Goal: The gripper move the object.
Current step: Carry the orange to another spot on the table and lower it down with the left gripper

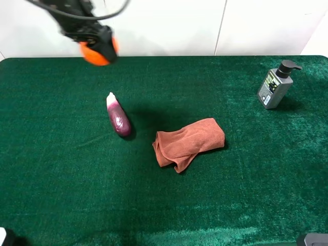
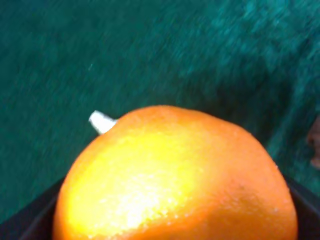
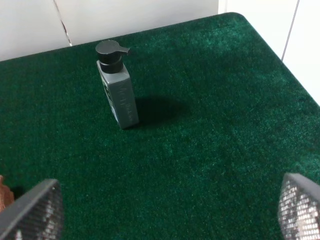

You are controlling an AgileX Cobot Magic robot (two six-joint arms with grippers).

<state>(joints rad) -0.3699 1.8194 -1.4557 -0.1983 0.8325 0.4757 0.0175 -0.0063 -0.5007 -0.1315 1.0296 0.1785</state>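
**Orange aloft in the left claw, over the table's far left corner**
The left claw [image 1: 101, 42] grips the orange [image 1: 94, 55], dark jaws on either side of it, and carries it clear of the green table [image 1: 61, 179]. Any set-down spot lies below and toward the middle. The eggplant [image 1: 119, 118] is nearest that way, and the rust cloth [image 1: 188, 141] lies beyond it. The right claw [image 3: 160, 212] gapes wide and empty, well back from the pump bottle [image 3: 117, 90].
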